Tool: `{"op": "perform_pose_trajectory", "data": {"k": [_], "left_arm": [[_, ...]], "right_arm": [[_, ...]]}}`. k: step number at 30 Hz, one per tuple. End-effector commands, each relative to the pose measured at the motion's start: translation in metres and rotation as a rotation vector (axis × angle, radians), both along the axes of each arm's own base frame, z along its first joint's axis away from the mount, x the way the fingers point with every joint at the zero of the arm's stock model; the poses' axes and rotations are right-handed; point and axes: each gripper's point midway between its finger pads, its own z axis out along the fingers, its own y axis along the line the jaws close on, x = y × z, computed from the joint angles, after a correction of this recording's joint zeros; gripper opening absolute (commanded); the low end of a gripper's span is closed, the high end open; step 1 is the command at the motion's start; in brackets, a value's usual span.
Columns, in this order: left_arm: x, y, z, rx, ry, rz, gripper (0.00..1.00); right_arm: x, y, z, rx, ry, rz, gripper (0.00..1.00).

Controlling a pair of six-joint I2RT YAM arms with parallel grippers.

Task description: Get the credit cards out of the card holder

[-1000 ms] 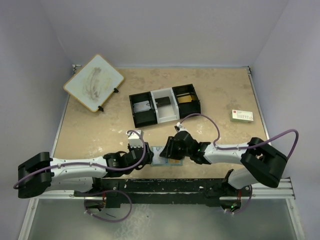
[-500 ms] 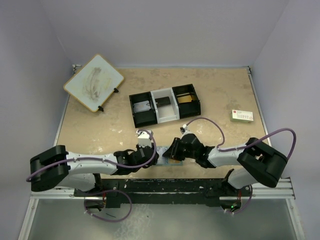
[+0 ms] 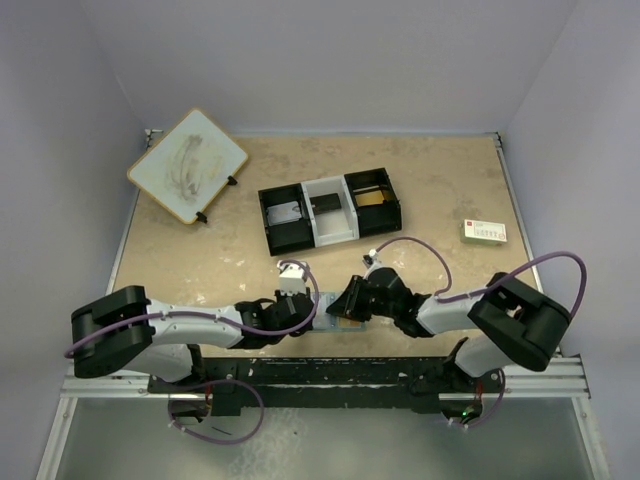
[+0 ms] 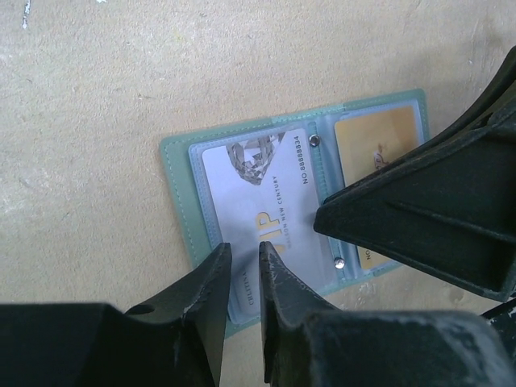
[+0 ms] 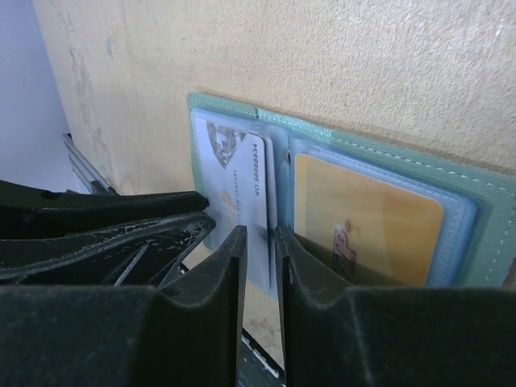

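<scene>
The card holder [image 4: 181,201] lies open and flat on the table near the front edge; it also shows in the top view [image 3: 327,303]. Its left pocket holds the pale bluish-grey card [image 4: 258,189], its right pocket the orange-gold card [image 4: 379,133]. My left gripper [image 4: 244,256] stands over the near end of the pale card, jaws almost shut with a thin slit. My right gripper [image 5: 260,235] is also nearly shut, over the pale card's [image 5: 230,173] inner edge beside the gold card [image 5: 367,214]. I cannot tell whether either pinches a card.
A black-and-white three-compartment tray [image 3: 330,210] stands mid-table behind the holder. A white box with red and green print [image 3: 485,232] lies at the right. A tilted whiteboard [image 3: 188,165] stands at the back left. The two grippers are very close together [image 3: 330,310].
My left gripper has moved right onto the card holder. My right gripper has barely moved and is still at the holder's middle.
</scene>
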Motion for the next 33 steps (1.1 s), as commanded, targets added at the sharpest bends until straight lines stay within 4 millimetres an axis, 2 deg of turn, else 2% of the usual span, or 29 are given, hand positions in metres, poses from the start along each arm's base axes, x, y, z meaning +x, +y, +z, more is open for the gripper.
{"op": "perform_pose_trajectory", "data": {"k": [1, 6, 9, 15, 20, 22, 25, 28, 33], "left_arm": [[-0.002, -0.005, -0.001, -0.006, 0.014, -0.009, 0.17], [-0.004, -0.005, -0.004, -0.008, 0.026, -0.018, 0.15], [-0.005, -0.006, -0.004, -0.011, 0.028, -0.022, 0.14], [-0.005, -0.006, -0.005, -0.012, 0.030, -0.014, 0.13], [-0.005, -0.006, -0.006, -0.013, 0.033, -0.018, 0.13], [-0.005, -0.006, -0.006, -0.015, 0.034, -0.018, 0.12], [-0.005, -0.007, -0.006, -0.014, 0.033, -0.020, 0.12], [-0.006, -0.006, -0.005, -0.013, 0.034, -0.018, 0.12], [-0.003, -0.001, -0.005, -0.004, 0.028, 0.009, 0.11]], "right_arm": [[-0.001, 0.002, -0.001, 0.022, 0.003, 0.013, 0.22], [-0.003, 0.007, 0.006, 0.078, -0.013, 0.035, 0.16], [-0.005, 0.016, 0.015, 0.114, -0.049, 0.095, 0.16], [0.002, 0.023, 0.018, 0.092, -0.099, 0.133, 0.18], [0.007, 0.026, 0.014, 0.035, -0.112, 0.160, 0.28], [0.008, 0.026, 0.008, 0.000, -0.101, 0.163, 0.25], [0.012, 0.023, 0.002, -0.051, -0.091, 0.144, 0.13], [0.014, 0.023, 0.007, -0.048, -0.112, 0.144, 0.00], [0.007, 0.016, 0.011, -0.055, -0.097, 0.149, 0.00]]}}
